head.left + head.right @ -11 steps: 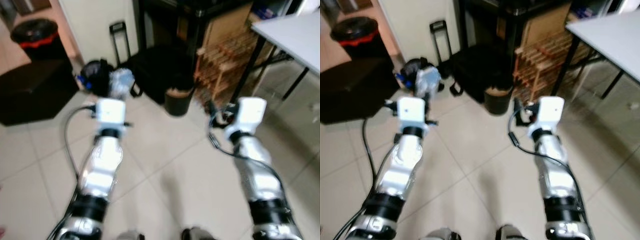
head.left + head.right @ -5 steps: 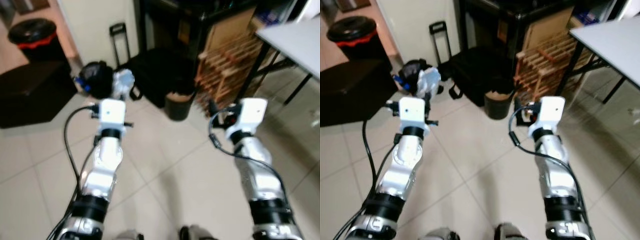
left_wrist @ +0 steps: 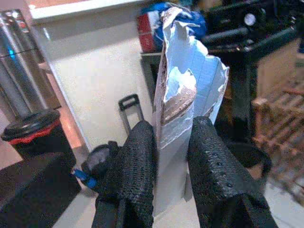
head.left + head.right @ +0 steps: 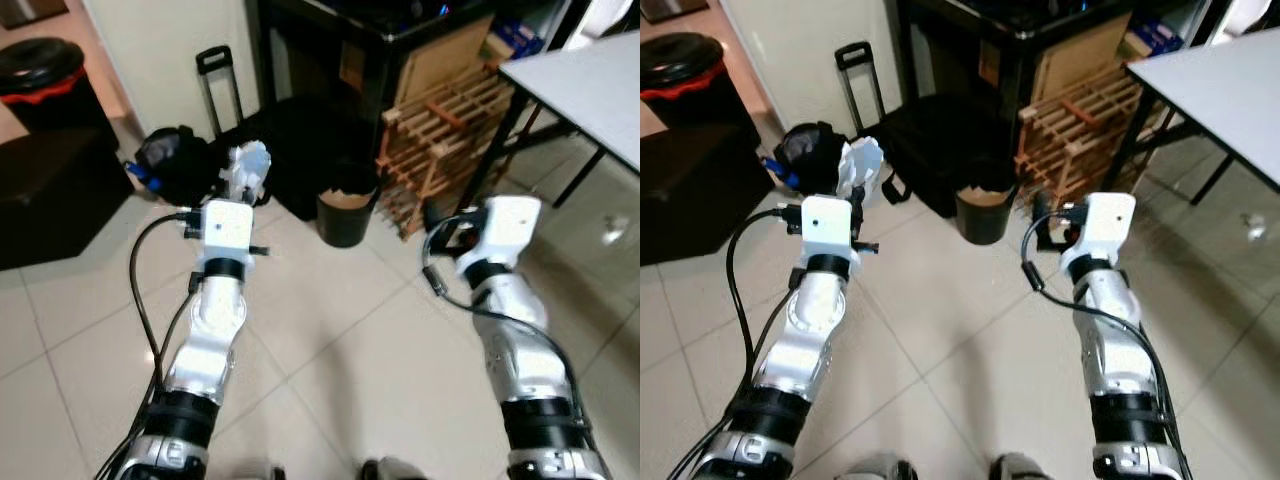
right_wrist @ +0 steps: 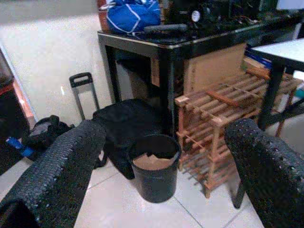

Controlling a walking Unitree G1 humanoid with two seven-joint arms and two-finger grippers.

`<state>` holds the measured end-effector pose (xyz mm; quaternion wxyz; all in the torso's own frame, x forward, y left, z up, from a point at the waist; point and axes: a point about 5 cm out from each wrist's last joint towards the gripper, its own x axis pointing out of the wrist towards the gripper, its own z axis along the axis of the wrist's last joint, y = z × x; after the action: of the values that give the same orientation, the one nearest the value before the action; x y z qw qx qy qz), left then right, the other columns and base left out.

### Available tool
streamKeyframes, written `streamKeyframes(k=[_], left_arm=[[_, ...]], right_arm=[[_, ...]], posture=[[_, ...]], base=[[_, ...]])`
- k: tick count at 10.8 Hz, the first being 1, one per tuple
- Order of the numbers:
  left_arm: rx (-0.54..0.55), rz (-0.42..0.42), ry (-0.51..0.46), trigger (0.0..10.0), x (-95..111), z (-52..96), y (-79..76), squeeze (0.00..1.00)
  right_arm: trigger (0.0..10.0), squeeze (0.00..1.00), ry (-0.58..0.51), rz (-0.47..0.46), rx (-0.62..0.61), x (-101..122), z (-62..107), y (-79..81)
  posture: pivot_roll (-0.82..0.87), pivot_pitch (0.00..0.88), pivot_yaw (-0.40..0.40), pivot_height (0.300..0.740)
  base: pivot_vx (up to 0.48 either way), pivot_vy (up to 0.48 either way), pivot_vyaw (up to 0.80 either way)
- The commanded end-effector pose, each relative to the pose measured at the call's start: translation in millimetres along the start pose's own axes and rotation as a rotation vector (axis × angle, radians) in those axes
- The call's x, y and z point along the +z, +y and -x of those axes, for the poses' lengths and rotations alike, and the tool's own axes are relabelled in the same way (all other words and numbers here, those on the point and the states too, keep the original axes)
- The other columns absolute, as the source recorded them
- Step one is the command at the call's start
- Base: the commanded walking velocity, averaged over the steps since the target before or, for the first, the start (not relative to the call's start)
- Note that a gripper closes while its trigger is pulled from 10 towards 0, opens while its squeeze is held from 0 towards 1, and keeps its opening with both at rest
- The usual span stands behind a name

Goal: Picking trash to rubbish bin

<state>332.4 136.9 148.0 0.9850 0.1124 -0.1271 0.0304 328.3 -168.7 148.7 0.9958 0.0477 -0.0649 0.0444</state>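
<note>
A room in a home: tiled floor [image 4: 940,320], a black suitcase [image 5: 126,126], a wooden rack [image 5: 223,118], a small bin [image 5: 154,166] and a white table [image 4: 1215,85].

My left gripper [image 3: 171,156] hides the lower part of the torn white carton [image 3: 183,95]; I can't read any print on it. In the head views its fingers sit behind the white wrist camera box [image 4: 226,226]. The right gripper [image 5: 161,156] fingers run off the wrist picture's edges, tips in view. The white table [image 4: 590,80] is cropped at the right edge. The red-rimmed black bin [image 4: 680,55] is cut at the top left. I can't tell what the brown scrap in the small black bin [image 5: 154,166] is.
</note>
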Motion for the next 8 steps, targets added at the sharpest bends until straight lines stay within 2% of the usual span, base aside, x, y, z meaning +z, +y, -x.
streamKeyframes(k=[1,5,8], left_arm=[[0.032,-0.025,0.018,10.0,-4.6,1.3,11.5,0.00],[0.030,-0.028,0.025,10.0,-5.6,1.1,11.0,0.00],[0.027,-0.027,0.025,10.0,-5.6,1.2,10.6,0.00]], right_arm=[[10.0,0.00,0.002,-0.012,0.026,-1.2,-0.1,9.7],[10.0,0.00,0.007,-0.020,0.028,-2.4,-0.1,10.8],[10.0,0.00,0.013,-0.027,0.034,-2.8,-0.7,12.0]], posture=[[-0.02,0.178,0.036,0.740],[-0.02,0.176,0.035,0.740],[-0.02,0.173,0.037,0.740]], base=[[0.364,0.000,0.00],[0.364,0.000,0.00],[0.364,0.000,-0.70]])
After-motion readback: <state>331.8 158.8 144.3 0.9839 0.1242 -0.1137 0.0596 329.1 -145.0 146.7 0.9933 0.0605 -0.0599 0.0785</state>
